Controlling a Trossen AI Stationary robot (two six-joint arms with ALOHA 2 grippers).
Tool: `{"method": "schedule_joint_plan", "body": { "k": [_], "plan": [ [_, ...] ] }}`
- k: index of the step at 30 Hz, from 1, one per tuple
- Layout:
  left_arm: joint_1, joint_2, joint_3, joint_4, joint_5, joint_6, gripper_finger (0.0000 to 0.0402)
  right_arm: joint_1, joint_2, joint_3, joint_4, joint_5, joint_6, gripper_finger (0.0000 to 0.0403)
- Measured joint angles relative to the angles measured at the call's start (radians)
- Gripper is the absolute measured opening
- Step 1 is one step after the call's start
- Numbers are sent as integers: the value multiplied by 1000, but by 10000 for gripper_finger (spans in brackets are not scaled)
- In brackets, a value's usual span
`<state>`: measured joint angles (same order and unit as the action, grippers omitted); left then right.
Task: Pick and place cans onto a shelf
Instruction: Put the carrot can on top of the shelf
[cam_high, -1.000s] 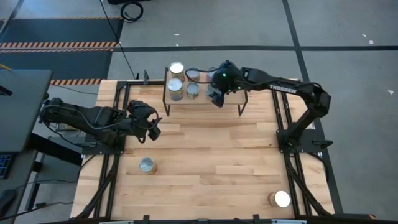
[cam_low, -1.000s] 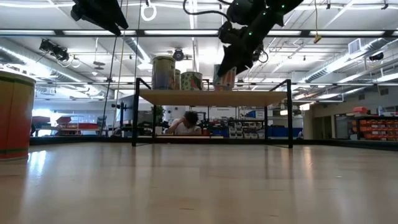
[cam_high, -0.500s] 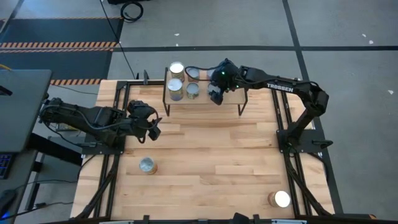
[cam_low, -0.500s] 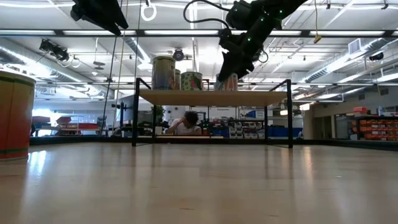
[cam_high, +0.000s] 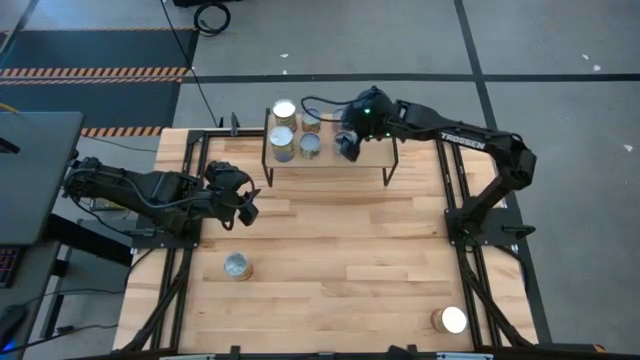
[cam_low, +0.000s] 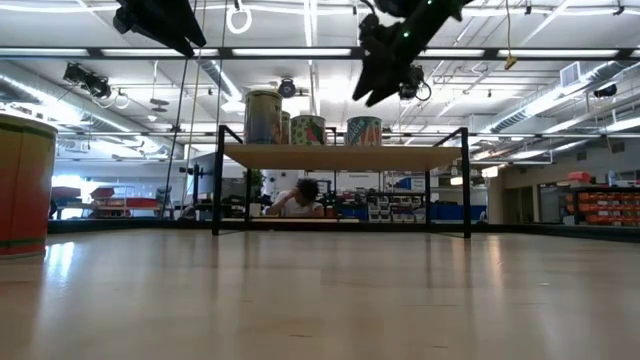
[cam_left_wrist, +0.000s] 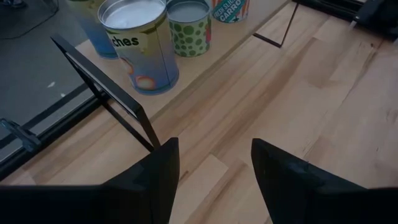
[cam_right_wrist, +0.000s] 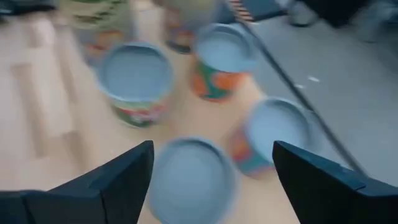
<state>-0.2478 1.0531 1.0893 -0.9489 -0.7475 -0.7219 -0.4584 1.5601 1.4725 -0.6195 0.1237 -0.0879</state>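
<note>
With its jaws wide and empty above the shelf (cam_high: 365, 165), right tool (cam_high: 349, 143) must next fetch a tabletop can (cam_high: 237, 266).

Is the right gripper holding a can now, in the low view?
No, the right gripper hangs open above the shelf, clear of the cans.

High view: looks straight down on my whole table (cam_high: 330, 250).
Low view: tabletop height, level across toward the room.
Wrist views: close, forward past my fingers.
Shared: the shelf (cam_low: 340, 155) with its cans (cam_right_wrist: 135, 82).
</note>
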Motion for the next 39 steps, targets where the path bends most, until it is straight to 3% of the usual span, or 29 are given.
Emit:
{"method": "schedule_joint_plan", "body": {
  "k": [8, 25, 34, 39],
  "plan": [
    [0, 0, 0, 1, 0, -6, 203, -52, -50, 1, -185, 170, 0, 311],
    [0, 0, 0, 3, 0, -8, 203, -72, -10, -68, -118, 36, 49, 311],
    [0, 0, 0, 2, 0, -8, 203, -66, -14, -54, -118, 64, 29, 311],
    [0, 0, 0, 2, -1, -8, 203, -20, -18, 16, 31, -11, 57, 311]
  ]
}}
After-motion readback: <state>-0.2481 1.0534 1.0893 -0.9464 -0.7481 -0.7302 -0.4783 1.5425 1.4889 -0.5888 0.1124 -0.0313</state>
